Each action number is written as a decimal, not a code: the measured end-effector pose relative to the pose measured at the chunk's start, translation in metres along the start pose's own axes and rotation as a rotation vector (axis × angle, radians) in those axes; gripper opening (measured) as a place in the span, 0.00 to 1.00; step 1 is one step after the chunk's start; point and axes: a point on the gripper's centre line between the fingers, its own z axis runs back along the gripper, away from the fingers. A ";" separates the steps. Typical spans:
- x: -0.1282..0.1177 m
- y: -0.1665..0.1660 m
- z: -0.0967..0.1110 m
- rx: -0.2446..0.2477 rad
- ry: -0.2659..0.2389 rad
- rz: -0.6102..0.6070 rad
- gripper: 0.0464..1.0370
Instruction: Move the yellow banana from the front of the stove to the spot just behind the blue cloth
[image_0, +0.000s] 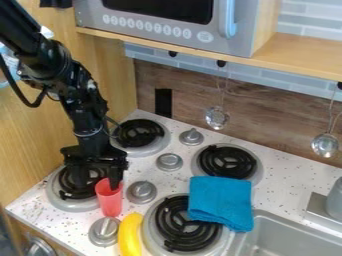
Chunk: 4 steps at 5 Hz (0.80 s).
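Yellow banana (129, 236) at the near edge of the table (33, 205), lying lengthwise between a gray knob (104, 231) and the near right burner (184, 225), its top end close to the foot of a red cup (109, 201). Cup upright, mouth up, between the near left burner (67, 201) and a second gray knob (141, 192). Black arm (60, 75) comes in from the upper left, wrist pointing down; tool (98, 186) low over the near left burner and the cup. Its fingers are apart: one down in the cup's mouth, the other outside, to the left, above the black coil. Cup not clamped between them. Blue cloth (221, 202), folded, lies across the edges of the two right-hand burners and reaches the rim of the sink (284, 237) at lower right. Farther back: far left burner (139, 133), far right burner (228, 161), two more gray knobs between them. Wood-look panel behind, shelf (304, 52) above it, a microwave (163, 25) with a blue handle, and clear-bowled utensils (216, 118) hanging below the shelf.
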 end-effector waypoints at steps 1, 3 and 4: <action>-0.005 -0.001 -0.009 0.000 0.028 -0.004 0.96; -0.019 -0.020 0.005 -0.132 -0.003 -0.068 0.96; -0.021 -0.020 0.018 -0.136 -0.043 -0.067 0.96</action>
